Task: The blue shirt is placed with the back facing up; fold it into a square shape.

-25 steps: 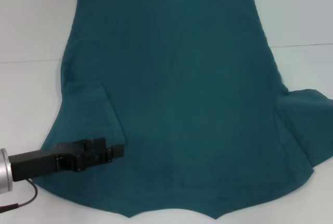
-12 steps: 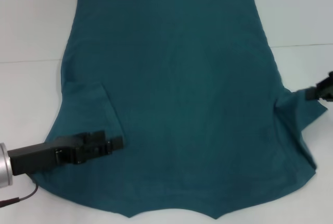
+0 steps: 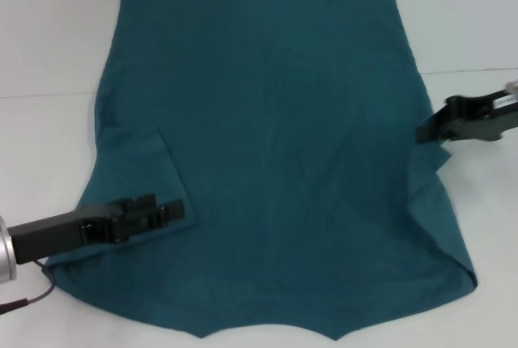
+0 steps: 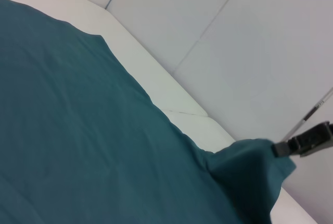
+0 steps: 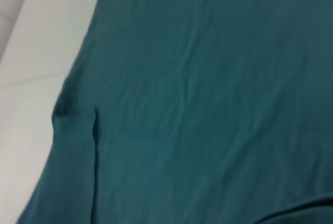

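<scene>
Left sleeve folded onto blue shirt (image 3: 283, 162); left gripper (image 3: 180, 211) open, right gripper (image 3: 422, 133) pinching right sleeve.

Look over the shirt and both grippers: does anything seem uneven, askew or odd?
The blue shirt lies lopsided. Its left sleeve is folded flat onto the body, with the left gripper at the flap's corner. The right sleeve hangs bunched and lifted from the right gripper at the shirt's right edge, so that fold is unfinished. No damage shows.

Even, bright overhead light falling diffusely, white bench (image 3: 48, 40) glaring slightly, blue shirt (image 3: 275, 121) showing soft shadowed creases, right wrist view appearing blurred, head view staying reasonably sharp
</scene>
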Robot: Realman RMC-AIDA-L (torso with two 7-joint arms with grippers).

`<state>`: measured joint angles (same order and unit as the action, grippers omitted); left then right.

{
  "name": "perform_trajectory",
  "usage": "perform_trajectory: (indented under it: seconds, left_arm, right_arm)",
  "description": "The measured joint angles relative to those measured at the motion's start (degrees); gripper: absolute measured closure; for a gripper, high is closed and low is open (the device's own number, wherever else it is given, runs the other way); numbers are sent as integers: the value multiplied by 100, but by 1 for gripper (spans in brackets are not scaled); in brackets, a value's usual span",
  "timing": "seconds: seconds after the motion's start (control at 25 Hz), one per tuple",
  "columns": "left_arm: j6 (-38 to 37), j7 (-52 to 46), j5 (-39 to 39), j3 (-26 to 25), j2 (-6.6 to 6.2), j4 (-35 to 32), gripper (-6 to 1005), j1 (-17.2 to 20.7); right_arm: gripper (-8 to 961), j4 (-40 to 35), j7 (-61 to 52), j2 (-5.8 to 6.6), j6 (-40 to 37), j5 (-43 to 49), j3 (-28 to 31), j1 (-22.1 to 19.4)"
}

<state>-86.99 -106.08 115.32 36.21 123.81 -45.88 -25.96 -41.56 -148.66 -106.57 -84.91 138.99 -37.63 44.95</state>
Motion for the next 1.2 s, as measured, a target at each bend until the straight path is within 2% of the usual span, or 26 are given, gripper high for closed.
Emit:
perform_trajectory:
  seconds: [0.32, 0.68, 0.92, 1.04, 1.2]
  left_arm:
    - [41, -19, -37, 0, 5, -7, 182, 11]
    - [42, -19, -80, -6, 3, 4, 182, 31]
    - [41, -19, -93, -9, 3, 8, 182, 38]
    - [41, -22, -93, -9, 7, 9, 183, 39]
    - [41, -66, -103, -9, 11, 9, 183, 39]
  right_arm:
    - [924, 218, -69, -221, 493, 14, -731, 195]
    - [920, 162, -7, -233, 837, 15, -1558, 304]
    - [918, 11, 380, -233, 1123, 32, -1706, 362]
    - [688, -97, 569, -263, 1201, 218, -1799, 418]
    - [621, -406, 589, -414, 1327, 554, -1810, 424]
